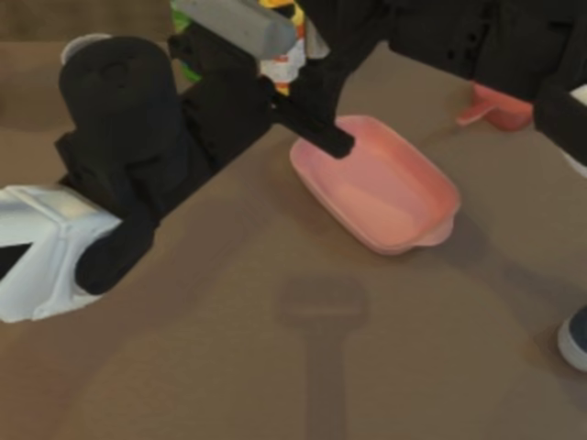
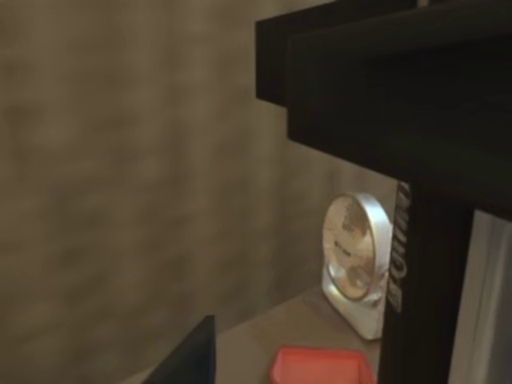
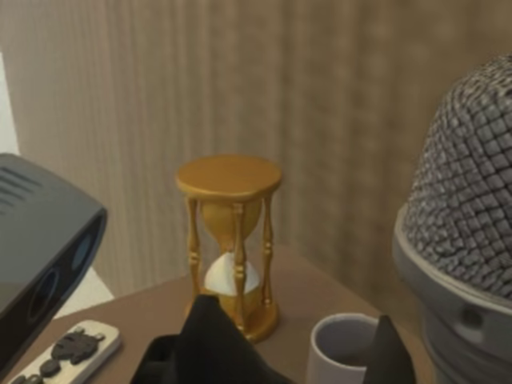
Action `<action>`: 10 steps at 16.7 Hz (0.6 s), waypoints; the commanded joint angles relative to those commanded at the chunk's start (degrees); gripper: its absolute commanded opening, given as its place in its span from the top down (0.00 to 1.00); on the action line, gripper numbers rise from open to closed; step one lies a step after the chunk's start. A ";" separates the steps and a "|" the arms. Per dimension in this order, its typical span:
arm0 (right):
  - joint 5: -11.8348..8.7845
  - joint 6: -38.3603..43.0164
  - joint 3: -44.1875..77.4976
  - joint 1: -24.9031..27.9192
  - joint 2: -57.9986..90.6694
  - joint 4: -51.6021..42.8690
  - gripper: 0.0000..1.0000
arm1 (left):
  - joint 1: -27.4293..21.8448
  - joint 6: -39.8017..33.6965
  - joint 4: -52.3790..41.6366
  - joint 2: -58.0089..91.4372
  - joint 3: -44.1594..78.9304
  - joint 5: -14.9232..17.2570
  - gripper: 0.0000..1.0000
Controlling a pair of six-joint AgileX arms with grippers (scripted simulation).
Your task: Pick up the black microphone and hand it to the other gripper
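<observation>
Above the back of the surface [image 1: 229,367], the black microphone [image 1: 243,26] hangs in the air, tilted. Its grey mesh head is toward the far edge, and the black handle runs down-right w/ its end over the far-left corner of the pink tray [image 1: 390,192]. My left hand [image 1: 261,101] reaches in from the left and meets the handle abt midway. It looks open, not clamped on it, though the fingers blur into the black. My right hand [image 3: 298,328] comes in from the far right w/ fingers apart and nothing between them. In the right wrist view the mesh head [image 3: 472,200] sits close up just outside one fingertip [image 3: 388,340], not in the gap. Beyond the right hand: hourglass [image 3: 230,240], grey mug [image 3: 344,352], remote [image 3: 68,352].
</observation>
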 joint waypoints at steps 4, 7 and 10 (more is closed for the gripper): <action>0.00 0.00 0.00 0.00 0.00 0.00 1.00 | 0.00 0.00 0.00 0.00 0.00 0.00 0.00; -0.03 0.08 0.22 -0.64 -0.79 -0.11 1.00 | 0.64 0.28 -0.20 -0.33 -1.62 -0.18 0.00; -2.65 0.43 -1.60 -2.96 -2.62 -0.15 1.00 | 2.11 0.22 -1.27 -6.06 -6.29 0.31 0.00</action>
